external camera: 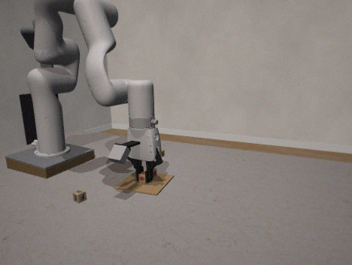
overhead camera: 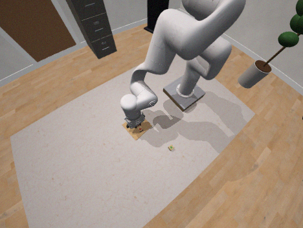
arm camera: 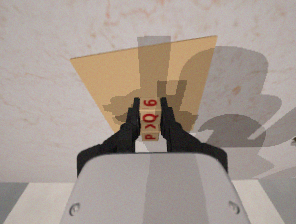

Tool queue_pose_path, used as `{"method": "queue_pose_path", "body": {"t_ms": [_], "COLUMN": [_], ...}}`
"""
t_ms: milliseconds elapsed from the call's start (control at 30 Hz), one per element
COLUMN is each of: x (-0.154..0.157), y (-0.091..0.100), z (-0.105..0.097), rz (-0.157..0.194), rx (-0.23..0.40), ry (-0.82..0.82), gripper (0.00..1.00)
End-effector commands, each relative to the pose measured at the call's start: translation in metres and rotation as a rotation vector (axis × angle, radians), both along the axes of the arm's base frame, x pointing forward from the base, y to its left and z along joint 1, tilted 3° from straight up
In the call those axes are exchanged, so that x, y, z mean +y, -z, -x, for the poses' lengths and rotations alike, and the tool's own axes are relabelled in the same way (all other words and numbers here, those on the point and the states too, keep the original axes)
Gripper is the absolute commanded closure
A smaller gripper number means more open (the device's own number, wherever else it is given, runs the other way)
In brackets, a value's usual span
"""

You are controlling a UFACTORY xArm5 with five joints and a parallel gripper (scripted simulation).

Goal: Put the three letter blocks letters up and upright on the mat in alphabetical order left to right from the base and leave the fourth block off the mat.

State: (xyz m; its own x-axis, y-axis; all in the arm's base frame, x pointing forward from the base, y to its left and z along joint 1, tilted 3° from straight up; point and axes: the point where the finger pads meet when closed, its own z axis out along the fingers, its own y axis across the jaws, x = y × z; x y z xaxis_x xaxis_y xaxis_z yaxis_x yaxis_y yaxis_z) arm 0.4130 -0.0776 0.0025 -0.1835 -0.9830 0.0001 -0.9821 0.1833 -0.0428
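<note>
My gripper (overhead camera: 134, 126) (external camera: 144, 179) (arm camera: 150, 105) points down over the wooden mat (overhead camera: 136, 136) (external camera: 152, 191) (arm camera: 95, 65). It is shut on a block with red letters (overhead camera: 140, 129) (external camera: 142, 178), low at the mat; whether it touches the mat is unclear. A second red-lettered block (external camera: 154, 172) shows behind the right finger in the exterior view. The wrist view shows several red-marked faces in a column between the fingers, a Q among them. A block with a green top mark and blue side letters (overhead camera: 171, 148) (external camera: 79, 196) lies off the mat. Another block (external camera: 162, 153) lies far behind the gripper, partly hidden.
The robot's base plate (overhead camera: 168, 93) (external camera: 26, 166) stands on the same pale floor covering (overhead camera: 97, 162) (external camera: 226, 226) as the mat. The arm and its shadows cover part of the mat. A filing cabinet (overhead camera: 97, 29) and a potted plant (overhead camera: 252, 76) stand farther off.
</note>
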Motion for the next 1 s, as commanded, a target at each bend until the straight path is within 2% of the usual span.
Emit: {"method": "queue_pose_path", "body": {"t_ms": [0,133,167,233,267,333,367,800,967], "x": [0.0,0.0,0.0,0.0,0.0,0.0,0.0,0.0,0.0], "y": [-0.001,-0.001,-0.001,-0.001,-0.001,-0.001,-0.001,-0.002,-0.012], "z": [-0.001,-0.001,-0.001,-0.001,-0.001,-0.001,-0.001,-0.001,-0.001], "rz": [0.001,0.001,0.001,0.001,0.001,0.001,0.001,0.001,0.001], "rx": [-0.003,-0.003,-0.003,-0.003,-0.003,-0.003,-0.003,-0.003,-0.003], "ry": [0.0,0.0,0.0,0.0,0.0,0.0,0.0,0.0,0.0], "gripper": [0.7,0.7,0.66,0.66,0.62,0.62,0.58,0.58,0.58]}}
